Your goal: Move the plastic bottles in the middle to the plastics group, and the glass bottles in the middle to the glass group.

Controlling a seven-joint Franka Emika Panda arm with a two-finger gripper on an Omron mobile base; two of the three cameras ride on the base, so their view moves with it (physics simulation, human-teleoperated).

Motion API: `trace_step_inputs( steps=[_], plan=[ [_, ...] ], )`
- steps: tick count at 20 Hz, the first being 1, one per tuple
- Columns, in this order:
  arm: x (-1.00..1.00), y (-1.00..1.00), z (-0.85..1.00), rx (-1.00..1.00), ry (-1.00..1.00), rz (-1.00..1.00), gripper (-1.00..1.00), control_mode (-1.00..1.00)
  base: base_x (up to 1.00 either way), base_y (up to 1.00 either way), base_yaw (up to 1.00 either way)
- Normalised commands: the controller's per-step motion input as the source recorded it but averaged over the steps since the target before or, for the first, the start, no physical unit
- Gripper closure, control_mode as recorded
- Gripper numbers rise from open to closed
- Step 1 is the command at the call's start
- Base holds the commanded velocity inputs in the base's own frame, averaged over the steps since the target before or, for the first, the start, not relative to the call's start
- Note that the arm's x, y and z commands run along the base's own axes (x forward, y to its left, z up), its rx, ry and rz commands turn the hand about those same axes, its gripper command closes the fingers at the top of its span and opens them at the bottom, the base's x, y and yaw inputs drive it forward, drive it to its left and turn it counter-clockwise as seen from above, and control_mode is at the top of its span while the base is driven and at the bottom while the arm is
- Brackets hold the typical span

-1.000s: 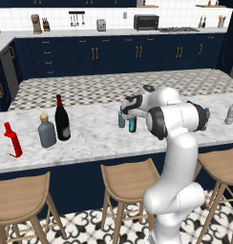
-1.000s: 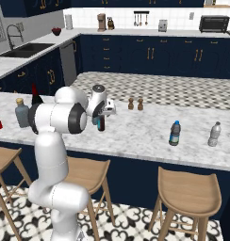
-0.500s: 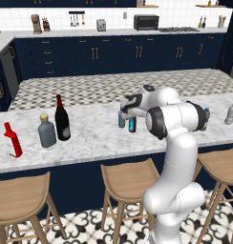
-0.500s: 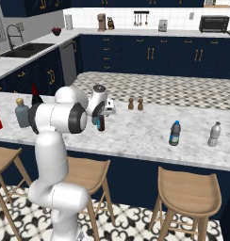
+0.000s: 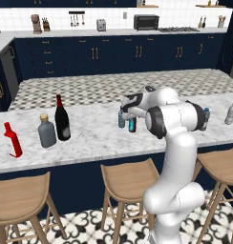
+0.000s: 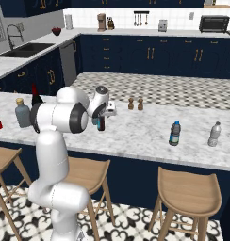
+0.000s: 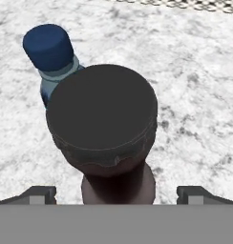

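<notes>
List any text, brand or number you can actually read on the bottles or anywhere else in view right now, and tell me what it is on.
None can be read.
Red bottle: any print too small to read.
Brown-necked bottle: teal label, no legible text; its dark cap is blank in the hand view.
Blue-labelled water bottle: label too blurred to read.
Pale-blue bottle: cap shows no marking.

Seven bottles, perhaps; three stools.

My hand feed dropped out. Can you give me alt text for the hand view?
The open gripper looks straight down on the dark round cap of the brown-necked bottle, centred between its fingertips. The blue-capped plastic bottle stands just beyond on the marble counter.
</notes>
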Motion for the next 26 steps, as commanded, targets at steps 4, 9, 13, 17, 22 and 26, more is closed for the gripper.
trace_step_inputs(
  steps=[4,9,13,17,22,26],
  plan=[
    [0.01,0.01,0.00,0.00,0.00,0.00,1.00,-1.00,0.00,0.00,0.00],
    [0.00,0.00,0.00,0.00,0.00,0.00,1.00,-1.00,0.00,0.00,0.00],
    [-0.15,0.02,0.00,0.00,-0.02,0.00,1.00,-1.00,0.00,0.00,0.00],
    [-0.64,0.13,0.09,0.00,-0.07,0.03,1.00,-1.00,0.00,0.00,0.00],
    [-0.76,0.33,0.10,0.00,-0.07,0.12,1.00,-1.00,0.00,0.00,0.00],
    [-0.24,0.72,0.02,0.00,-0.02,0.20,1.00,-1.00,0.00,0.00,0.00]
  ],
)
